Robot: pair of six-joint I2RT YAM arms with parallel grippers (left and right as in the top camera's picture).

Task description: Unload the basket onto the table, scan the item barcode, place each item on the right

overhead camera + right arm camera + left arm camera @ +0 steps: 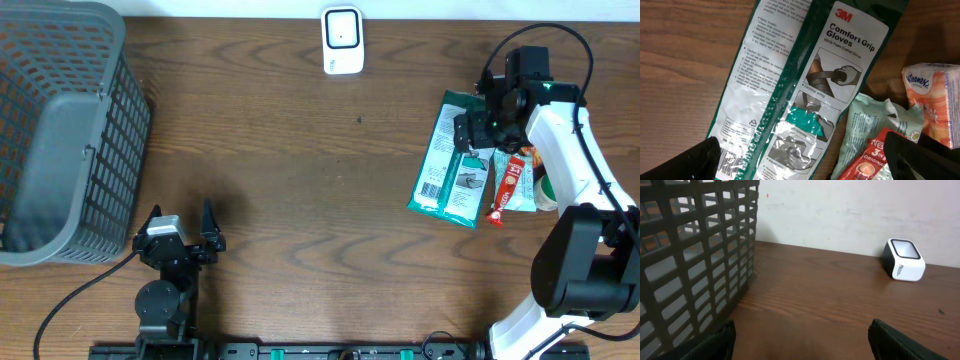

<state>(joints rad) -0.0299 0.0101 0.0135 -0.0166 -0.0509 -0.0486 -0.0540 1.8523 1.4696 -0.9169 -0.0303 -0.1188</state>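
**Overhead view**
- Brown wood-grain table (300,180).
- Grey plastic lattice basket (60,130), at the table's left side.
- Small white barcode scanner with a dark window (342,40), at the far edge near the centre, well apart from the goods.
- Flat green-and-white plastic glove packet (438,165), lying on the right side of the table, slightly slanted.
- Pale green crinkled pouch (470,190), just beside the glove packet and overlapping its edge.
- Red printed sachet (510,185), next along. Further small goods lie beyond it, partly hidden by the arm.
- Left gripper (180,220), low at the near left, close to the basket's corner. Its fingers are spread wide with nothing between them.
- Right gripper (473,135), over the upper part of the glove packet.

**Left wrist view**
- Both dark fingertips (715,342) sit at the frame's lower corners, far apart, with only bare table between them.
- The basket wall fills the left. The scanner (904,260) stands at the back against a pale wall.

**Right wrist view**
- The glove packet (805,75) lies printed side up, and its barcode label (732,162) is at the lower left.
- The fingers (690,160) are at full spread on either side of the packet and grip nothing.
- The pouch (875,125) and sachet (870,160) lie at the right, with an orange-and-white Kleenex tissue pack (932,105) beside them.
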